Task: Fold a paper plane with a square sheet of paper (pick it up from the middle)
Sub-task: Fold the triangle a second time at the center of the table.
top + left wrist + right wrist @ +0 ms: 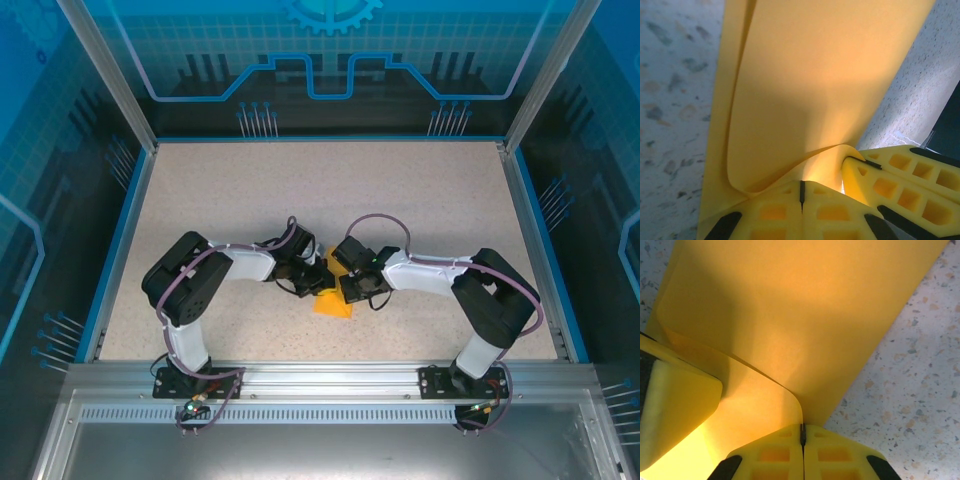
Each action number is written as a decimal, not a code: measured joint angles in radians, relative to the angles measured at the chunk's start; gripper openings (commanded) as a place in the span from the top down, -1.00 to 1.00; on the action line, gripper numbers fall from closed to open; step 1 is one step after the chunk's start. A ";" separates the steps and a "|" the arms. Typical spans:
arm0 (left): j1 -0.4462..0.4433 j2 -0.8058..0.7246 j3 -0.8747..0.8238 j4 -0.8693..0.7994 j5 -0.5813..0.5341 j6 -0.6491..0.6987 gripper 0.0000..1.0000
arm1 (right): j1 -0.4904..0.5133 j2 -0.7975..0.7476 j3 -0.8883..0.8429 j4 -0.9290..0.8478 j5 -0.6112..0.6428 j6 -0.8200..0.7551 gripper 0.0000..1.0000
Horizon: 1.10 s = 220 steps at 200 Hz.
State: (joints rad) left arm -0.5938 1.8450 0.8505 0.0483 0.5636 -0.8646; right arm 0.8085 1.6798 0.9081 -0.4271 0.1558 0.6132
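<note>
Paper [334, 304]: orange-yellow, low at the middle of the near part of the surface, between the two hands. From above a broad patch shows just below them, and a strip between and above them.
Paper's shape: folded. In the left wrist view two layers stand apart along the left edge and curl together into a rounded bend just above the fingers. In the right wrist view one loose edge sweeps in a curve down to the fingers.
Left hand [801, 192]: closed, its two yellow fingers meeting on a thin dark seam, with the paper's bend pinched there.
Right hand [802, 434]: closed as well, fingers pressed together, the paper's curved edge running into the seam between them.
Hands to each other: tip to tip over the paper, just beside one another. Each wrist view catches a finger of the other hand at its side, close against the paper; whether it touches the sheet there cannot be told.
Arms: both bent inward from their bases at the near edge, meeting at the middle.
Surface [420, 200]: pale and speckled, with a blue border.
Paper to surface: the sheet stretches away from the fingers over the speckled top. Whether its far end rests there or is lifted cannot be told.
</note>
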 measured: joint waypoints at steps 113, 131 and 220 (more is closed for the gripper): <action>0.001 0.006 -0.001 0.014 0.008 0.010 1.00 | -0.005 -0.151 -0.016 -0.006 -0.012 0.050 0.58; 0.001 0.006 -0.001 0.014 0.008 0.010 1.00 | -0.005 -0.233 -0.064 0.037 -0.063 0.071 0.64; 0.001 0.008 -0.001 0.014 0.009 0.029 1.00 | -0.006 -0.146 -0.220 0.311 -0.349 0.253 0.75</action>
State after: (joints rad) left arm -0.5930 1.8526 0.8497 0.0620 0.5728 -0.8352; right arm 0.8021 1.5333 0.6876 -0.1165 -0.1932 0.8658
